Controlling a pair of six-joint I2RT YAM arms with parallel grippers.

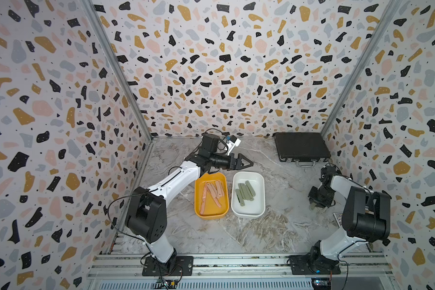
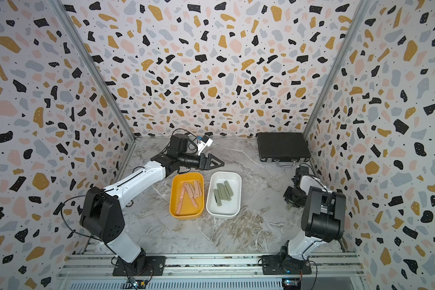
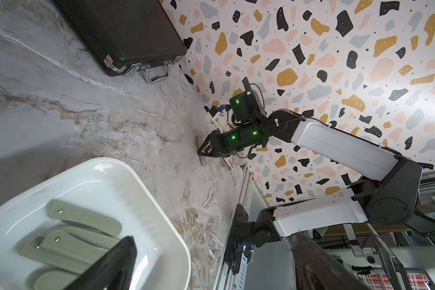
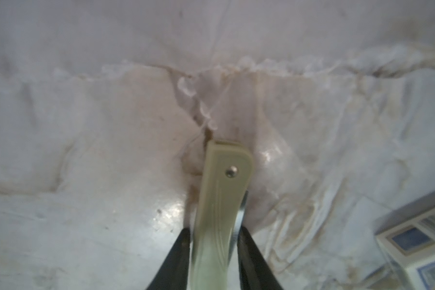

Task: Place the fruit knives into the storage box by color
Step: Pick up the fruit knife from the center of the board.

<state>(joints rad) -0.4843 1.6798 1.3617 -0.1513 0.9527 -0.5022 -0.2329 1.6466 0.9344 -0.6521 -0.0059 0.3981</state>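
Two storage boxes stand side by side mid-table. The yellow box (image 1: pixel 197 200) holds several pale pink fruit knives (image 1: pixel 212 193). The white box (image 1: pixel 261 195) holds several sage green fruit knives (image 1: pixel 245 192), also seen in the left wrist view (image 3: pixel 86 221). My left gripper (image 1: pixel 249 163) hovers open and empty just beyond the boxes' far ends. My right gripper (image 1: pixel 317 204) is down at the table on the right. In the right wrist view its jaws (image 4: pixel 214 232) are closing on a green fruit knife (image 4: pixel 224 185) with a rivet at its end.
A closed black case (image 1: pixel 300 147) with a metal handle lies at the back right. A small patterned card (image 4: pixel 417 241) lies on the marble beside my right gripper. Patterned walls close in three sides; a metal rail (image 1: pixel 236 263) runs along the front.
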